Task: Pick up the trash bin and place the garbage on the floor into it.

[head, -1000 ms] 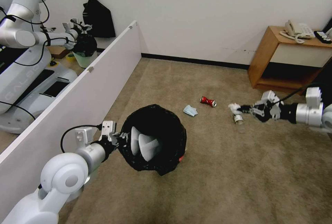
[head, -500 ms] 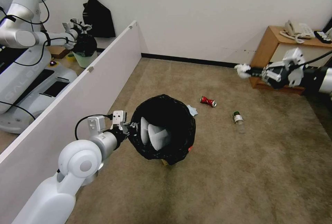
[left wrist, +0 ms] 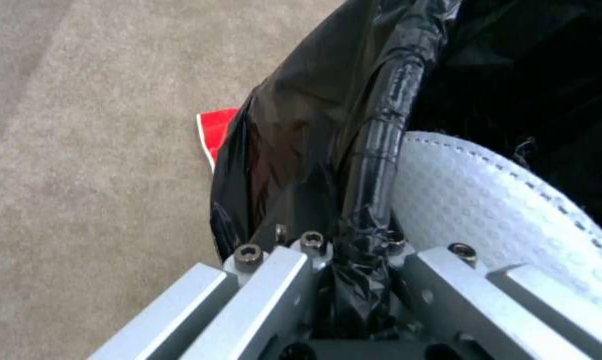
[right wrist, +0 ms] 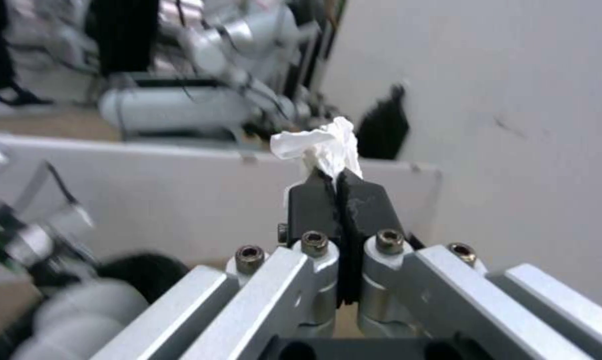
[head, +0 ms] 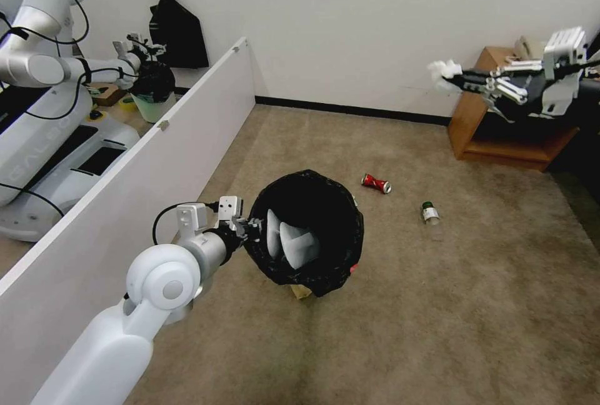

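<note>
The trash bin [head: 309, 230], lined with a crinkly black bag, hangs tilted above the carpet floor [head: 437, 305]. My left gripper [head: 250, 230] is shut on its near rim [left wrist: 387, 125], the bag bunched between the jaws. White slippers [head: 290, 242] lie inside [left wrist: 487, 200]. High at the right, before the wall, my right gripper [head: 459, 80] is shut on a white tissue wad [head: 444, 70], which sticks out past the black fingertips [right wrist: 320, 145]. A crushed red can [head: 376, 183] and a clear bottle [head: 430, 214] lie on the carpet beyond the bin.
A long white partition board [head: 156, 161] runs along my left; another robot [head: 50, 80] and a pale bucket [head: 153, 105] stand behind it. A wooden side table [head: 494, 136] stands at the far right. A brown cardboard piece [head: 300, 292] lies under the bin.
My right gripper has lifted the tissue wad from beside the bottle up to wall height. The left arm has carried the bin forward and right, covering the blue mask.
</note>
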You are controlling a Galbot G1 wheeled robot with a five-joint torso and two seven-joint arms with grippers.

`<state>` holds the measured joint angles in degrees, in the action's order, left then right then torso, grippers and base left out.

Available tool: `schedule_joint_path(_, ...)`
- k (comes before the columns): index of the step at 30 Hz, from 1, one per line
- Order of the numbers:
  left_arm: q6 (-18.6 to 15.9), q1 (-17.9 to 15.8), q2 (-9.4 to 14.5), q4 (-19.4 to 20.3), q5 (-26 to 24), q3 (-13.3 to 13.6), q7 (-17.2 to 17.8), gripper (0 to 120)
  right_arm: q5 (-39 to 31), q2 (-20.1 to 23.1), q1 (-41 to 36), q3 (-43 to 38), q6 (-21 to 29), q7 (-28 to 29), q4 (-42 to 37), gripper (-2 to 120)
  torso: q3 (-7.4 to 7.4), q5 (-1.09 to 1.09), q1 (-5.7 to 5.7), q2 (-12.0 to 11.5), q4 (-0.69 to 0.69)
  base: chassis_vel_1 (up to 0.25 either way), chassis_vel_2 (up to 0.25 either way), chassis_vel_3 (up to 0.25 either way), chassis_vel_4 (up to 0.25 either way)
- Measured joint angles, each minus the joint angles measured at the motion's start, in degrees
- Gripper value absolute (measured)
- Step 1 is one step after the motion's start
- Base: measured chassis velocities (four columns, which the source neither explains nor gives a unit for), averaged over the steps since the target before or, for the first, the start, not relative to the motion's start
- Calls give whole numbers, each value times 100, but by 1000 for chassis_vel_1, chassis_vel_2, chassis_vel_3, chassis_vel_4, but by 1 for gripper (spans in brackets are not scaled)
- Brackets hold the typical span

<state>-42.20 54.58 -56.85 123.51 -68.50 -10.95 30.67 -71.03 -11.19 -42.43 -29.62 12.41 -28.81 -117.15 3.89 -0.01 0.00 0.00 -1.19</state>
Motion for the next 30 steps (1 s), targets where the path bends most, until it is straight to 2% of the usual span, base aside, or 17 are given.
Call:
schedule_joint_path(4,0,-4,29,30,-13,37,15,0,-292,-68,117,145,16,319,-504,0,0,0,0,0,1,0,0,0,0)
schedule_joint_path(13,0,-14,-70,55,22,195,14,0,-326,-203,-138,309,-34,671,-1124,0,0,1,0,0,-1,0,0,0,0)
schedule_joint_path(23,3,-11,-162,133,74,194,21,0,-200,-273,-364,430,-16,669,-1381,0,0,1,0,0,-1,0,0,0,0)
schedule_joint_path(30,5,100,-193,182,153,90,15,0,-71,-376,-477,572,38,643,-1511,0,0,0,0,0,0,0,0,0,0)
